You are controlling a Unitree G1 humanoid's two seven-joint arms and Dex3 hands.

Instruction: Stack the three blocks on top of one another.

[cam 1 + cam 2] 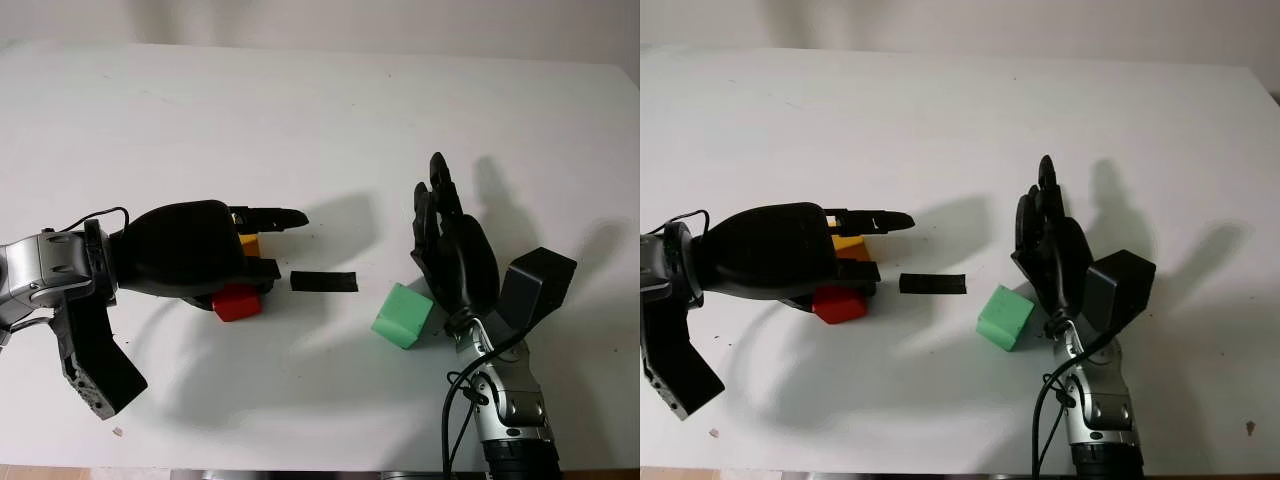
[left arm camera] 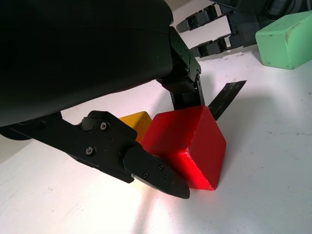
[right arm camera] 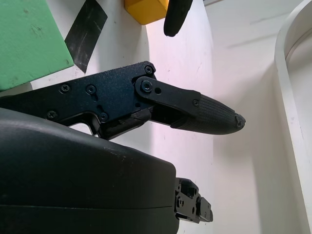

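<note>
**Left wrist view: red block under grasp, stack not begun**

Left hand (image 1: 225,262): fingers closed around the red block (image 2: 187,144), which sits on the white table (image 1: 320,110) touching the yellow block (image 2: 136,122) at its far side. Black tape strip (image 1: 323,281) lies just right. Green block (image 1: 403,315) lies nearer right, beside the right hand (image 1: 450,245), which is open and holds nothing. Risk judged: the yellow block may be dragged or knocked when the red one is lifted, the two being in contact.

two blocks (image 1: 237,301) touching at left, tape strip (image 1: 323,282) between, third block (image 1: 403,315) at right
</note>
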